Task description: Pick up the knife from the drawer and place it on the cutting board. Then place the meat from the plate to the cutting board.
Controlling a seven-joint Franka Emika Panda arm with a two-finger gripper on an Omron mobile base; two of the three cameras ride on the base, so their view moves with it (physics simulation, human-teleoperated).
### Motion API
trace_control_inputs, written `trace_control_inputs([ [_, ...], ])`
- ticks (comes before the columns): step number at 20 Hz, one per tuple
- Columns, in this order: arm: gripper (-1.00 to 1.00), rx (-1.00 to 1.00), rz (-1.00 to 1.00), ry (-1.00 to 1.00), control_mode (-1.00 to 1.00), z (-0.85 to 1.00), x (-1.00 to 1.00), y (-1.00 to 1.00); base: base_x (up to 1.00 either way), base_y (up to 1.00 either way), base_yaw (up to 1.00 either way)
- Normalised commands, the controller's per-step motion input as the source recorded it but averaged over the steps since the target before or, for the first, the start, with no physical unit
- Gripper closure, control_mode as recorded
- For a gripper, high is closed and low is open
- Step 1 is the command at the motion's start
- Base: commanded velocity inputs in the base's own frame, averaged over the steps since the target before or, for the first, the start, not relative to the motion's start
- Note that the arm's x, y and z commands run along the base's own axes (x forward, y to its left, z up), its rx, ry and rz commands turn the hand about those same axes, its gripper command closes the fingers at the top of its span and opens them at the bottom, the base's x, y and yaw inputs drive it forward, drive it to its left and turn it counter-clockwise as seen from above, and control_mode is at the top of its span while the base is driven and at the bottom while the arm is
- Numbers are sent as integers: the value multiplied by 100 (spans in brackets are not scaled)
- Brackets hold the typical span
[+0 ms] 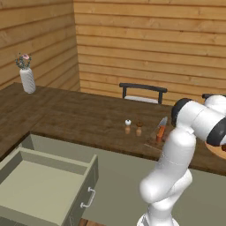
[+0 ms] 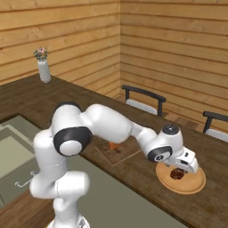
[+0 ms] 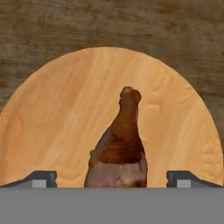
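Gripper (image 3: pixel 112 179) spread wide over meat (image 3: pixel 119 144) on plate (image 3: pixel 57 113), nothing held, meat's near end cut off, knife (image 1: pixel 161 128) partly hidden by arm.

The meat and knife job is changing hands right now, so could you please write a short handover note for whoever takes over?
Gripper: open, low over the round tan wooden plate, fingertips either side of the dark reddish-brown meat lump; not gripped yet.
Short knife with orange-red handle: lying on the dark-brown rectangular cutting board, beside the plate.
Pale grey-green drawer: open.
Done: knife moved to the board.
Left: close on the meat, lift it, set it on the board.
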Motion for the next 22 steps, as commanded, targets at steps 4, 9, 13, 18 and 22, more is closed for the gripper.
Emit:
trace_control_inputs([
  [4, -100, 0, 2, 0, -100, -34, 8, -16, 0, 0, 0],
  [9, -100, 0, 1, 0, -100, -17, 0, -9, 0, 0, 0],
  [13, 100, 0, 0, 0, -100, -3, 0, -7, 0, 0, 0],
  [18, 100, 4, 0, 0, -100, 7, 0, 0, 0, 0, 0],
  [22, 100, 12, 2, 0, -100, 62, -4, 49, 0, 0, 0],
])
